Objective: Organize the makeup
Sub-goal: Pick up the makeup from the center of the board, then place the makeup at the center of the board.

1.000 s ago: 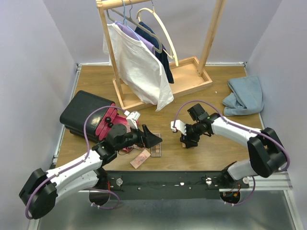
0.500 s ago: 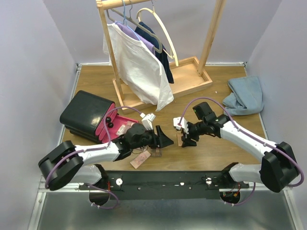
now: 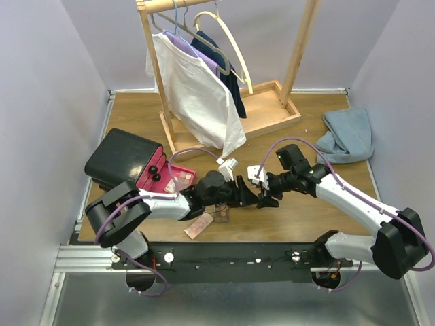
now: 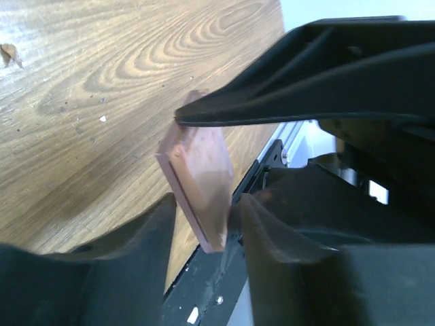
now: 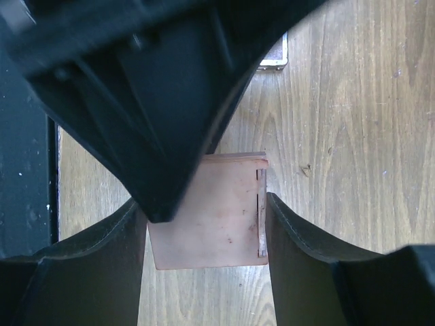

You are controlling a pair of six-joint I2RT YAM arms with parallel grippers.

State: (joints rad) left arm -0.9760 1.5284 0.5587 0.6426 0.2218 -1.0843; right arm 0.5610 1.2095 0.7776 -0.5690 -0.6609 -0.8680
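A square peach compact (image 5: 217, 217) is held off the table between my right gripper's (image 5: 207, 214) fingers, which press on its two side edges. My left gripper (image 4: 207, 207) has come in against it; its jaws stand apart astride the compact's (image 4: 200, 183) lower corner. In the top view both grippers, left (image 3: 249, 195) and right (image 3: 262, 195), meet above the table's front middle. An eyeshadow palette (image 3: 221, 213) and a pink palette (image 3: 198, 226) lie on the wood below the left arm. Another palette (image 3: 183, 175) lies in the open pink drawer.
The black case (image 3: 122, 157) with its pink drawer (image 3: 163, 182) stands front left. A wooden clothes rack (image 3: 265, 115) with hung garments fills the back middle. A blue cloth (image 3: 348, 136) lies at the right. The black front rail (image 3: 231, 255) runs along the near edge.
My left gripper has swung right from over the palettes to meet the right gripper at the compact. The right gripper kept hold of the compact and shifted slightly.
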